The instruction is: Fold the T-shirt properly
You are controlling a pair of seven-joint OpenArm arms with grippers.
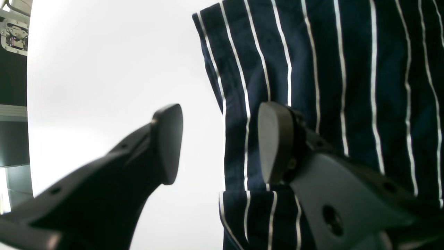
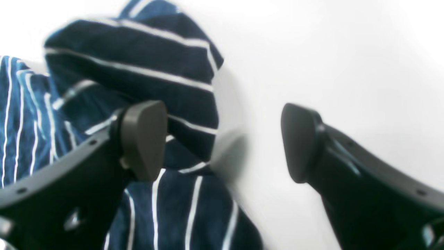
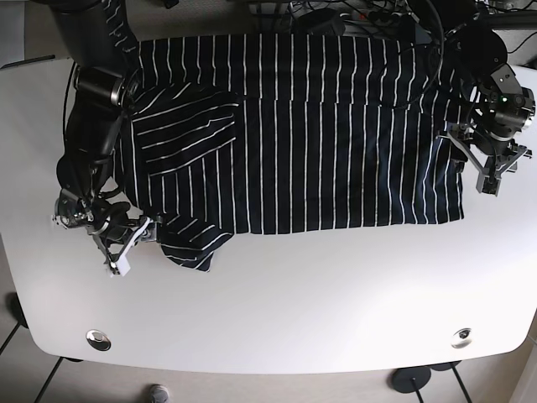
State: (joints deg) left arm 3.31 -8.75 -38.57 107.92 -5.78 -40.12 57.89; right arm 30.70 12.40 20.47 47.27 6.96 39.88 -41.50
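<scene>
A navy T-shirt with thin white stripes (image 3: 336, 134) lies spread on the white table (image 3: 294, 311), one sleeve folded in at the left. My left gripper (image 3: 493, 172) is open at the shirt's right edge. In the left wrist view (image 1: 220, 144) one finger hangs over the cloth (image 1: 347, 69) and the other over bare table. My right gripper (image 3: 127, 245) is open at the shirt's lower left corner. In the right wrist view (image 2: 222, 142) one finger is over the bunched sleeve (image 2: 138, 69) and the other over the table. Neither gripper holds cloth.
Two round metal grommets (image 3: 99, 338) (image 3: 461, 337) sit near the table's front edge. Cables and dark gear (image 3: 352, 17) lie behind the shirt at the back edge. A black case with a metal latch (image 1: 14, 34) stands beyond the table's side.
</scene>
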